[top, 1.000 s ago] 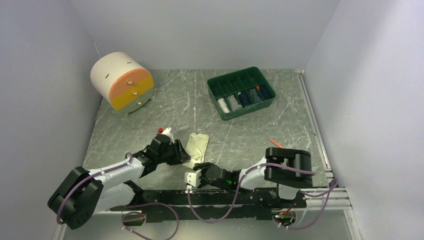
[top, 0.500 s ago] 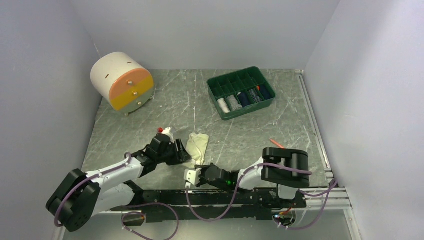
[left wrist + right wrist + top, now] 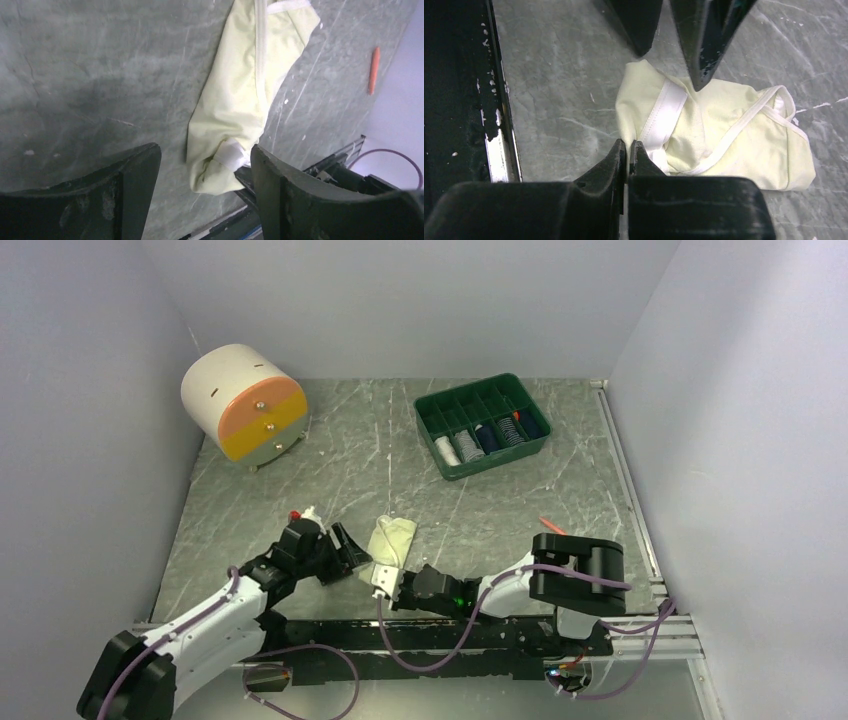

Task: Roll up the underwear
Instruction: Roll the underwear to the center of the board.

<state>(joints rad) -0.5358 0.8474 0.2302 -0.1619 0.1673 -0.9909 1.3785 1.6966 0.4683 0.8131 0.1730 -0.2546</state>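
Your R gripper (image 3: pixel 627 146) has its jaws pressed together w/ only a hairline gap, right at the near edge of the underwear (image 3: pixel 724 135). The tips sit at the white waistband and look to be pinching the cloth there, tho the contact itself is mostly hidden under the fingers.

Your L gripper (image 3: pixel 204 146) is spread wide & holds nothing. In its wrist cam the cloth's near end shows btwn the two fingers, closer to one of them. Can't tell if the L tips touch the table (image 3: pixel 480 510).

The underwear is pale cream w/ white trim. It lies as a long, loosely folded bundle at front-centre of the table, just ahead of both grippers. Its near end is bunched at R's tips; its far end is flatter, w/ a thin white strap looped across. It's not a roll yet.

Also there, all well apart from the cloth:
- green tray (image 3: pixel 505 460), back right, w/ small rolled items in its slots
- white & orange drum (image 3: pixel 240 400), back left
- thin orange stick (image 3: pixel 552 525), on the table to the right
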